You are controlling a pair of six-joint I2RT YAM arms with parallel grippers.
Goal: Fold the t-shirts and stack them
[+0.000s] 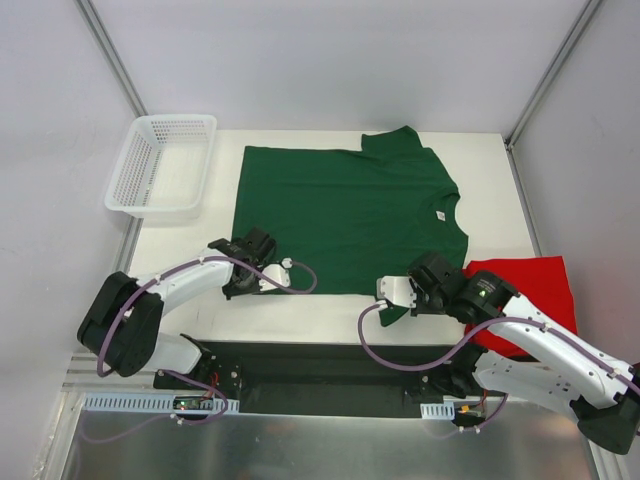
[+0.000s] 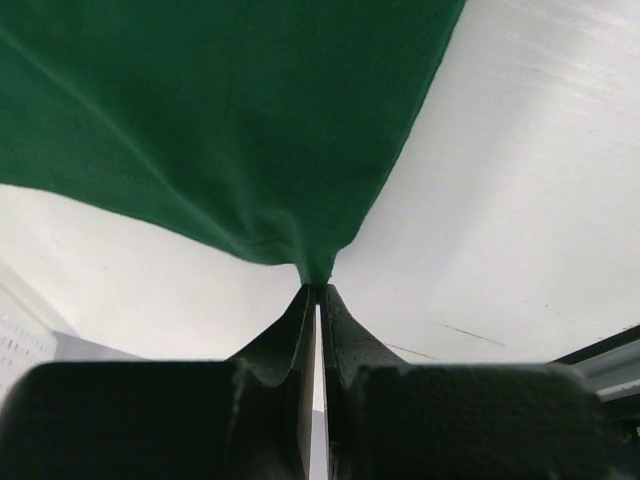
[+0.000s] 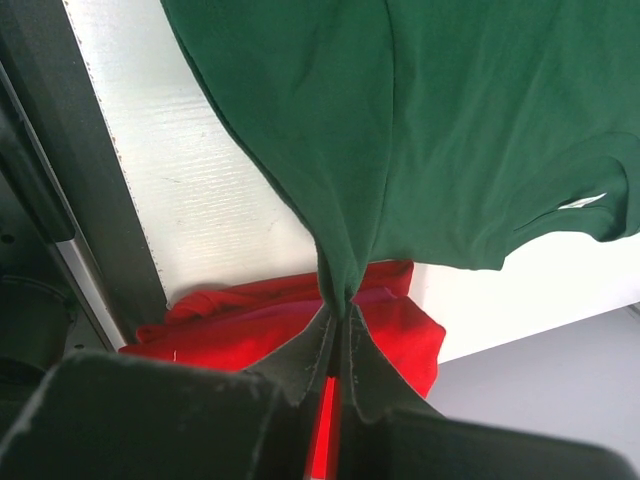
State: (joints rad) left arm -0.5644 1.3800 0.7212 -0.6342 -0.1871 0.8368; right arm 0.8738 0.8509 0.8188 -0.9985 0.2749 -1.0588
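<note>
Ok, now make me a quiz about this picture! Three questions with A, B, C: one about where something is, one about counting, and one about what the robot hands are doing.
1. Where is the white basket?
A. at the far left corner of the table
B. at the near right corner
C. between the arms

2. How many t-shirts are there?
A. one
B. two
C. four

3. What are the grippers doing?
A. both open in the air
B. both shut on the green t-shirt
C. both resting in the basket

Answers:
1 A: the top view shows it at the far left corner.
2 B: there is one green and one red t-shirt.
3 B: the left gripper and right gripper each pinch its near edge.
</note>
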